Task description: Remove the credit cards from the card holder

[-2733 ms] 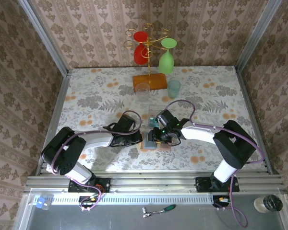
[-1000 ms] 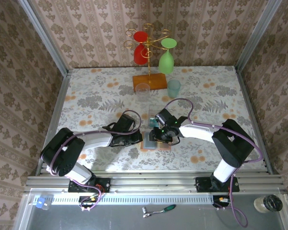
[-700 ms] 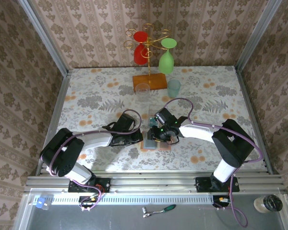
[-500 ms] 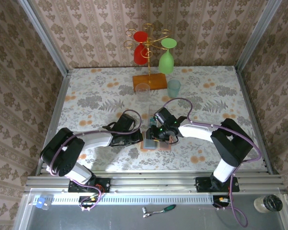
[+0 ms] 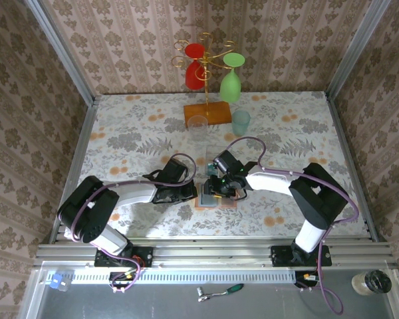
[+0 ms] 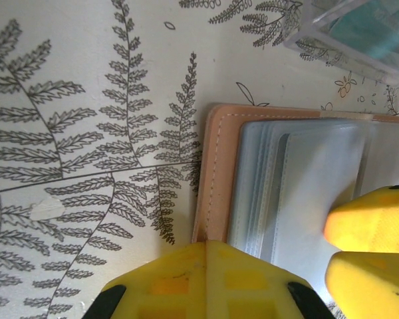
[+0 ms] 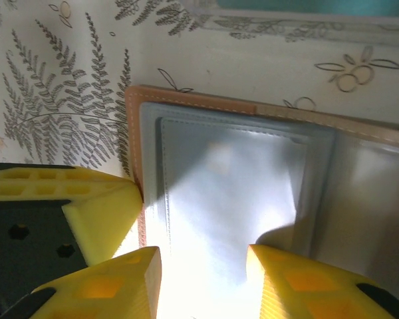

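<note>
Card holder [image 5: 211, 200] lies open and flat on the tabletop [image 5: 133, 133], centre of the top frame. In the wrist views, left to right, it shows a salmon stitched cover edge, then stacked blue-grey pocket leaves. Judged light and floppy, likely to slide or lift under a pull, so it needs pinning at the cover edge. Credit cards judged thin, stiff and slick, best pinched at an exposed short edge; cannot tell whether any sit in these pockets. Left claw [image 6: 206, 259]: closed, empty, tip down on the holder's cover edge. Right claw [image 7: 203, 279]: partly open, nothing clamped, fingertips [image 7: 286, 282] resting on the top pocket leaf
</note>
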`<state>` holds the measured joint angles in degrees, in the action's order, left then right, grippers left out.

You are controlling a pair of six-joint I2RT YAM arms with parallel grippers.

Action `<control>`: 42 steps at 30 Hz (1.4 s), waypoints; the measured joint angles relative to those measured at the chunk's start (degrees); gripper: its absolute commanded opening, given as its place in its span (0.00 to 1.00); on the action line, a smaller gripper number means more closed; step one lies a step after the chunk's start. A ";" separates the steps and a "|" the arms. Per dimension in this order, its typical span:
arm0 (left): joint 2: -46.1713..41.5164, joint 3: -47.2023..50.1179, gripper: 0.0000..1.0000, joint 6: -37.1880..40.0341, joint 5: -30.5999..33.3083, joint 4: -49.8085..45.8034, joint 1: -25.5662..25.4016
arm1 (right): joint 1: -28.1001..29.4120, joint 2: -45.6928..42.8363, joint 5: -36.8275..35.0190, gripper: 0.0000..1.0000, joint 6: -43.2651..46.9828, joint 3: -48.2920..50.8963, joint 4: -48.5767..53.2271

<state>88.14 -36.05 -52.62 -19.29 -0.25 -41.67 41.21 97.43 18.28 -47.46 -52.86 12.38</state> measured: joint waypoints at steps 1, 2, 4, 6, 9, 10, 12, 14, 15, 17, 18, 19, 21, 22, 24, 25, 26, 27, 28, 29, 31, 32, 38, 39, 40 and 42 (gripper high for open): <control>0.00 0.00 0.03 0.04 -0.11 -0.09 0.13 | 0.00 -0.24 -0.35 0.39 0.20 0.00 0.42; 0.00 0.00 0.03 0.17 -0.20 -0.17 0.20 | 0.00 -0.44 -0.57 0.39 0.37 0.00 0.70; 0.00 0.00 0.03 0.24 -0.24 -0.20 0.24 | 0.00 -0.72 -1.09 0.39 0.59 0.00 1.31; 0.00 -0.02 0.03 0.31 -0.24 -0.22 0.35 | 0.00 -0.74 -1.38 0.39 0.76 0.00 1.55; 0.00 -0.07 0.03 0.42 -0.37 -0.39 0.46 | 0.00 -0.74 -1.60 0.39 0.79 0.04 1.60; 0.00 -0.20 0.03 0.42 -0.37 -0.61 0.46 | 0.00 -0.74 -1.60 0.39 0.79 0.04 1.60; 0.00 -0.48 0.03 0.48 -0.35 -1.11 0.46 | 0.00 -0.74 -1.60 0.39 0.79 0.04 1.60; 0.00 -0.72 0.03 0.79 -0.35 -1.55 0.50 | 0.00 -0.74 -1.62 0.39 0.79 0.07 1.60; 0.00 -0.81 0.03 0.85 -0.35 -1.70 0.50 | 0.00 -0.74 -1.66 0.39 0.79 0.09 1.62; 0.00 -0.87 0.03 0.96 -0.35 -1.99 0.50 | 0.00 -0.74 -1.95 0.39 0.87 0.09 1.70; 0.00 -0.87 0.03 1.05 -0.35 -2.10 0.50 | 0.00 -0.74 -2.01 0.39 0.98 0.09 1.79; 0.00 -0.90 0.03 1.07 -0.35 -2.19 0.50 | 0.00 -0.74 -2.05 0.39 1.01 0.09 1.99; 0.00 -0.98 0.03 1.25 -0.35 -2.36 0.50 | 0.00 -0.74 -2.10 0.39 1.01 0.09 2.29; 0.00 -1.03 0.03 1.29 -0.35 -2.43 0.50 | 0.00 -0.74 -2.23 0.39 1.03 0.09 2.47; 0.00 -1.14 0.03 1.36 -0.35 -2.62 0.50 | 0.00 -0.83 -2.49 0.39 1.03 0.09 2.82; 0.00 -1.22 0.03 1.44 -0.35 -2.80 0.50 | 0.00 -0.96 -2.49 0.39 1.03 0.09 2.91; 0.02 -1.29 0.03 1.49 -0.35 -2.86 0.50 | 0.00 -1.20 -2.45 0.39 1.03 0.09 2.86; 0.07 -1.42 0.03 1.49 -0.35 -3.04 0.50 | 0.00 -1.40 -2.40 0.39 1.03 0.09 2.82; 0.24 -1.64 0.03 1.49 -0.37 -3.26 0.50 | 0.00 -1.64 -2.34 0.38 0.98 0.09 2.62; 0.44 -1.77 0.03 1.51 -0.37 -3.26 0.50 | 0.00 -1.79 -2.08 0.38 0.96 0.09 2.25; 0.66 -1.88 0.03 1.55 -0.37 -3.26 0.50 | 0.00 -1.84 -1.51 0.38 0.94 0.09 1.49; 0.66 -1.88 0.03 1.68 -0.37 -3.26 0.50 | 0.00 -1.81 -1.29 0.38 0.87 0.09 1.11; 0.66 -1.88 0.03 1.90 -0.35 -3.26 0.52 | 0.00 -1.75 0.22 0.38 0.74 0.09 -0.20; 0.66 -1.88 0.03 1.92 -0.35 -3.26 0.52 | 0.00 -1.70 0.31 0.38 0.74 0.07 -0.33; 0.66 -1.88 0.03 1.92 -0.35 -3.26 0.50 | 0.00 -1.57 0.42 0.38 0.74 0.09 -0.44; 0.66 -1.88 0.03 1.92 -0.35 -3.28 0.52 | 0.00 -1.29 0.44 0.39 0.74 0.09 -0.46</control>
<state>88.79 -37.93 -50.70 -19.64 -3.53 -41.15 41.21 96.14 18.72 -46.72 -52.77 11.92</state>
